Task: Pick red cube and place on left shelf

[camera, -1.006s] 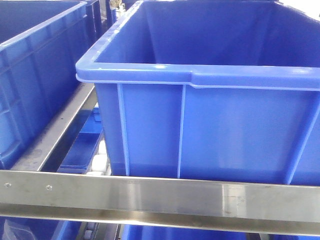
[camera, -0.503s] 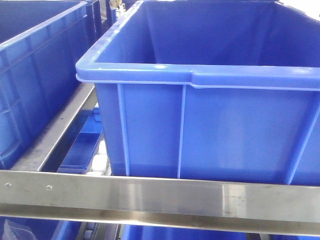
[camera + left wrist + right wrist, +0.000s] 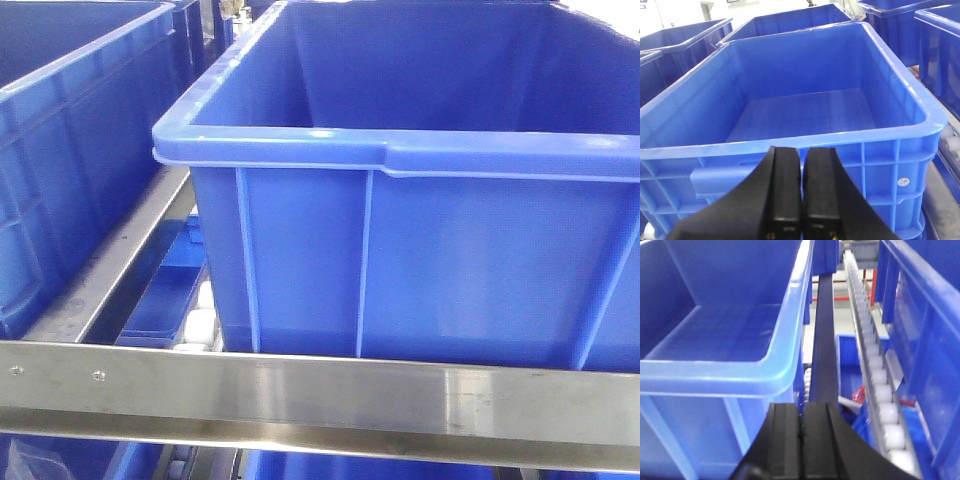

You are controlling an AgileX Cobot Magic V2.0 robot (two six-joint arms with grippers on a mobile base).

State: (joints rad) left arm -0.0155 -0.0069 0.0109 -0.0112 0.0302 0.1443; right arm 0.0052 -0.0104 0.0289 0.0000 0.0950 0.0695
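Red cube is in none of the views, so its place cannot be told. Left gripper (image 3: 801,200), at the bottom of its wrist frame, is clenched on nothing, facing an empty blue crate (image 3: 800,107) of the left shelf (image 3: 300,395). Right gripper (image 3: 801,440) is likewise closed and empty, beside a white roller track (image 3: 875,365); a small red scrap (image 3: 860,392) shows lower right, too unclear to name. Risk, as I judge it: both arms search among crates and rails and may strike a rim. Against the earlier front frames, nothing differs visibly.
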